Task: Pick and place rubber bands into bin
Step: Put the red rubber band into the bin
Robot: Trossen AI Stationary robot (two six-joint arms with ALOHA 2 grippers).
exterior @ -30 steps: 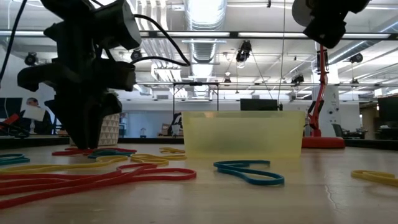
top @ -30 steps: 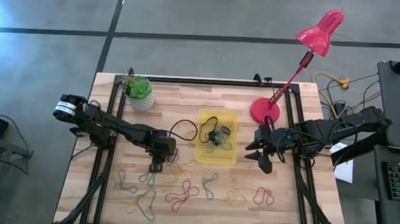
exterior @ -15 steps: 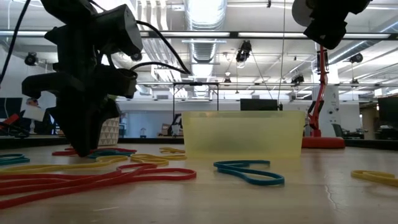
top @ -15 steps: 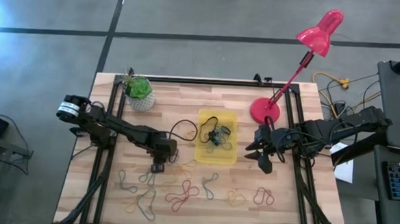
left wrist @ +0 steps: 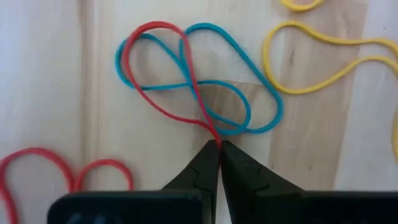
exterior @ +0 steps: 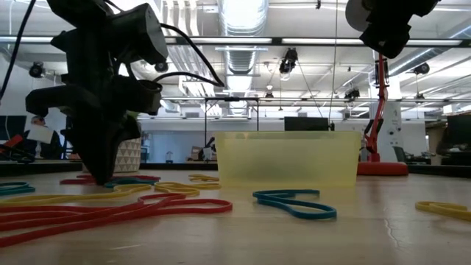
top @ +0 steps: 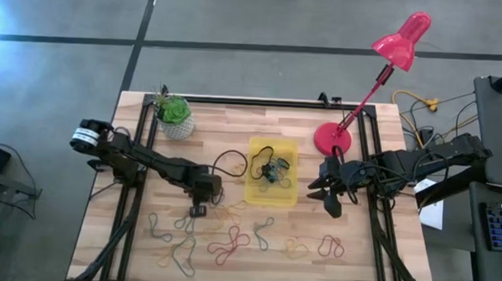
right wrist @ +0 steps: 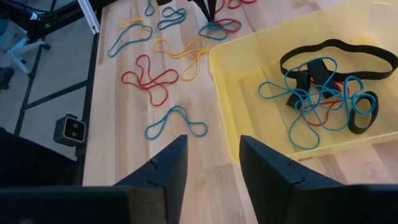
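While beside one bin point(top: 271, 196), two hands point(top: 197, 211) point(top: 325, 200).

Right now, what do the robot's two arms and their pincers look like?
Both arms are dark, nearly black, jointed and slim. The left arm carries a round silver-white collar near its base and a looping black cable beside its wrist. The left pincer has two matte black fingers that taper to fine points. The right pincer has the same tapering black fingers.
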